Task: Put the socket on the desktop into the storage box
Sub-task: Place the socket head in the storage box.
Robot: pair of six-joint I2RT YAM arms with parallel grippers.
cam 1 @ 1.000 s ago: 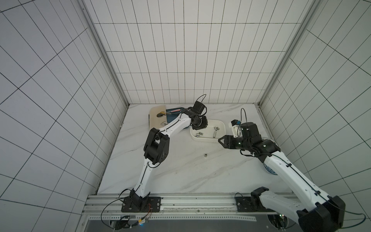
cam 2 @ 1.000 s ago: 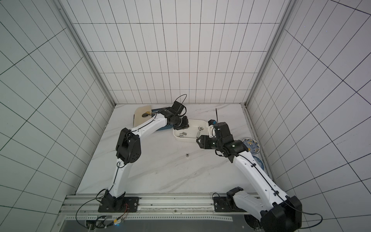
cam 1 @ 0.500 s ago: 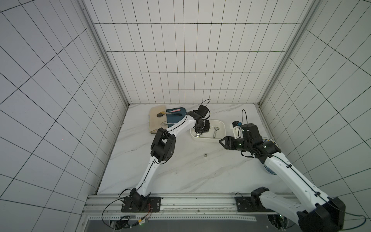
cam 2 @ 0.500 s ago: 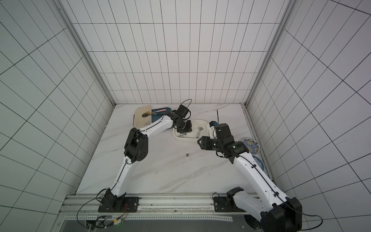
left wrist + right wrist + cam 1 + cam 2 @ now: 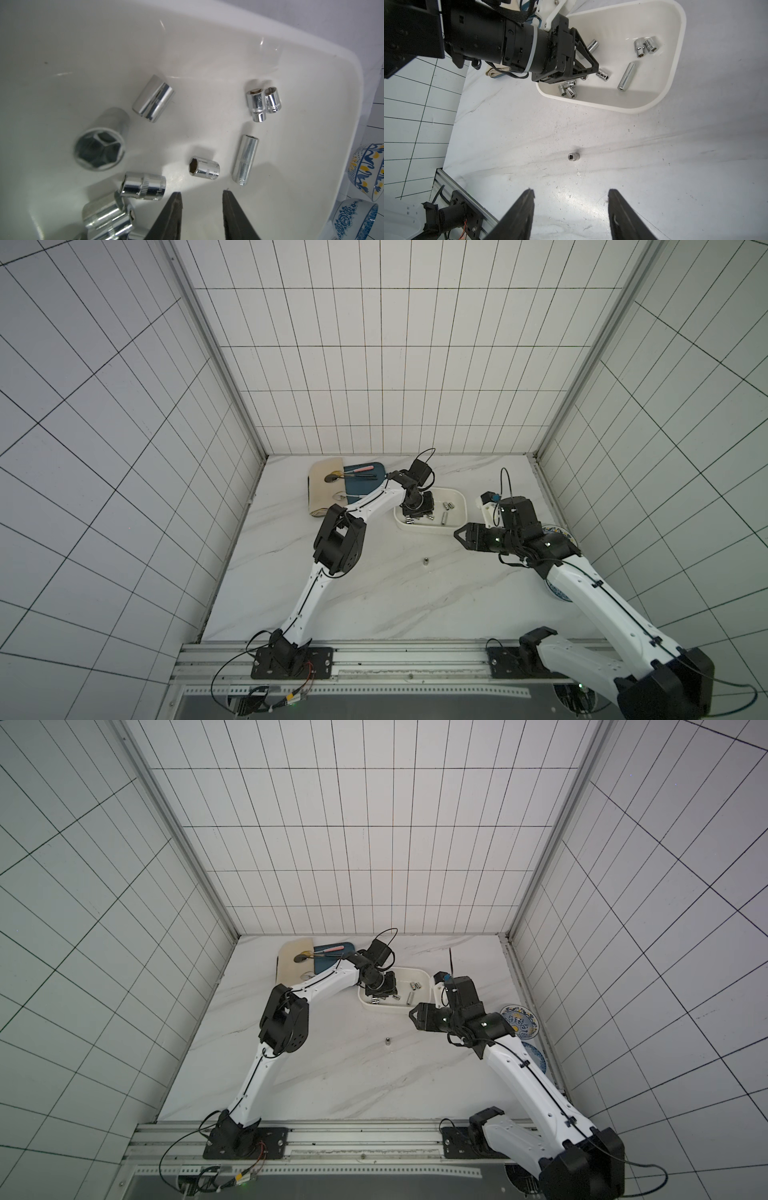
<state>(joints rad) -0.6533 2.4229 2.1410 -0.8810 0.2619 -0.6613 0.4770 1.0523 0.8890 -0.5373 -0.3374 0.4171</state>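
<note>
Left end effector [image 5: 201, 192], slim black jaws parted on nothing, hangs over the glossy white round-cornered storage box [image 5: 623, 16], smooth and knurled chrome sockets [image 5: 153, 98] just beyond its tips, some cut off. Right end effector [image 5: 571, 190], wide open and empty, faces one stubby chrome socket [image 5: 574, 156] ahead on the marbled counter [image 5: 654, 166], outside the box.

The left gripper [image 5: 417, 515] reaches into the storage box [image 5: 436, 529], apparently; a socket [image 5: 426, 560] lies outside.
</note>
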